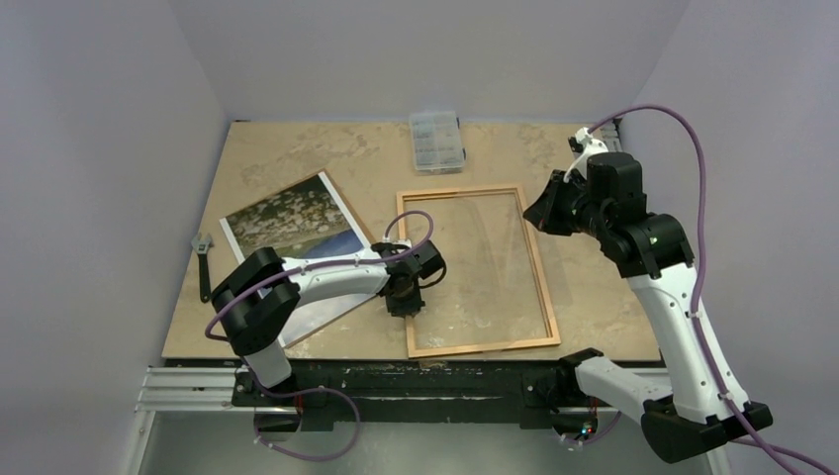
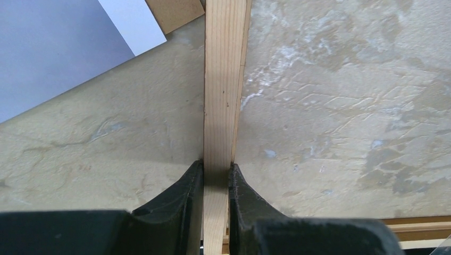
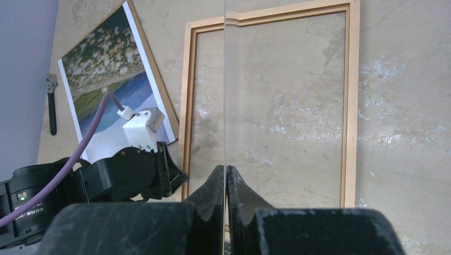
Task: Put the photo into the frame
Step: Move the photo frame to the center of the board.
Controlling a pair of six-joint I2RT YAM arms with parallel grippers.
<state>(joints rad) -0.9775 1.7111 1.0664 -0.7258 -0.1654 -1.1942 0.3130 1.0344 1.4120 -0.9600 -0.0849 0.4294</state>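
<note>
Orange-brown frame [image 1: 484,346], clear pane [image 1: 467,255], mottled beige table [image 1: 297,158], blue-banded photo [image 1: 289,224]

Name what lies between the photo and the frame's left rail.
Bare tabletop, plus the backing board's brown corner beside the photo, before the frame; the left wrist view shows it.

Clear compartment box [image 1: 436,142] sits at table [image 1: 297,148] far edge. Wrench [image 1: 203,262] lies at left edge. Brown backing board [image 2: 173,13] lies flat.
</note>
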